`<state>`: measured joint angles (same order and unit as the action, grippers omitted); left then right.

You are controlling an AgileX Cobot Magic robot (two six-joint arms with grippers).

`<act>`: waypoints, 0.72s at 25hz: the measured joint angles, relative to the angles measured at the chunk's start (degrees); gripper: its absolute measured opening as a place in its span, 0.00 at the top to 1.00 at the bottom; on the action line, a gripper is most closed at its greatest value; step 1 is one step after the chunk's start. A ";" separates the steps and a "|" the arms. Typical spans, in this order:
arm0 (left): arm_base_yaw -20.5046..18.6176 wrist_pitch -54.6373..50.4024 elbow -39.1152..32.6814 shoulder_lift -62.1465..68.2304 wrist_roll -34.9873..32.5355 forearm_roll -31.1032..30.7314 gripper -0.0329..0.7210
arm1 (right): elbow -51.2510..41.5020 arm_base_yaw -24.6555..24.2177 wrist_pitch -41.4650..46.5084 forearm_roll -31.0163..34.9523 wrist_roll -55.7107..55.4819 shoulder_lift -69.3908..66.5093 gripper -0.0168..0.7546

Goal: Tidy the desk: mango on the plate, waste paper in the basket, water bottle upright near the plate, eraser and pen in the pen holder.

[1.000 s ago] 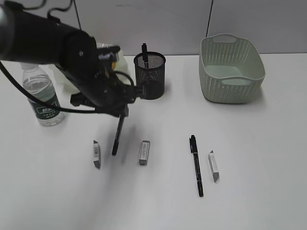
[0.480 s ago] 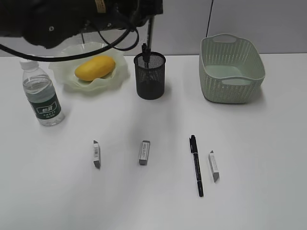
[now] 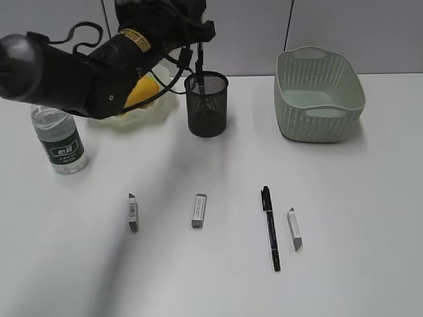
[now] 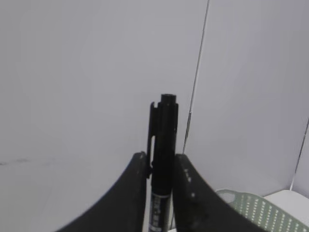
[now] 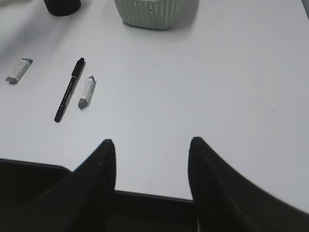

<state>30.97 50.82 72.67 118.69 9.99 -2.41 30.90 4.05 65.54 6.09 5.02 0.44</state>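
Your left gripper (image 4: 161, 166) clamps a pen (image 4: 162, 145) upright above the holder (image 3: 207, 104); grey wall panels stand behind it. Your right gripper (image 5: 150, 151) hangs open over bare white desk (image 5: 231, 92).

Look at the upper left of the frame: your left arm (image 3: 73, 69) reaches in from the left edge, and its gripper (image 3: 192, 46) holds a black pen (image 3: 197, 63) upright over the pen holder (image 3: 207, 104), the pen's lower end at the holder's rim. The arm hides most of the plate (image 3: 158, 109) and the mango (image 3: 140, 89) (only a yellow patch shows). The water bottle (image 3: 58, 137) stands upright at the left edge. The basket (image 3: 318, 92) sits at upper right. Across the lower middle of the desk (image 3: 357, 218) lie three erasers (image 3: 199, 210) and a second pen (image 3: 269, 226).
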 joint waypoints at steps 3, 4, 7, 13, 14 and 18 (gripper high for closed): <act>0.00 2.60 0.00 2.39 -0.40 1.19 0.80 | 0.00 0.00 0.00 -0.01 -0.07 0.00 0.47; 0.00 3.45 0.00 3.15 -0.41 1.33 0.80 | 0.00 0.00 0.00 -0.06 -0.07 0.00 0.47; 0.00 6.08 0.00 5.49 -0.45 1.69 0.80 | 0.00 0.00 0.00 -0.12 -0.07 0.00 0.47; 0.00 7.91 0.00 7.98 -0.62 1.69 0.80 | 0.00 0.00 -0.05 -0.28 -0.08 0.00 0.47; 0.00 7.91 0.00 8.13 -0.62 1.69 0.80 | 0.00 0.00 -0.05 -0.34 -0.08 0.00 0.47; -0.17 7.91 0.00 8.13 -0.62 1.69 0.71 | 0.00 0.00 -0.05 -0.39 -0.08 0.00 0.47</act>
<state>30.79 58.73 72.67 126.82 9.37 -0.71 30.90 4.05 65.50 5.70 4.94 0.44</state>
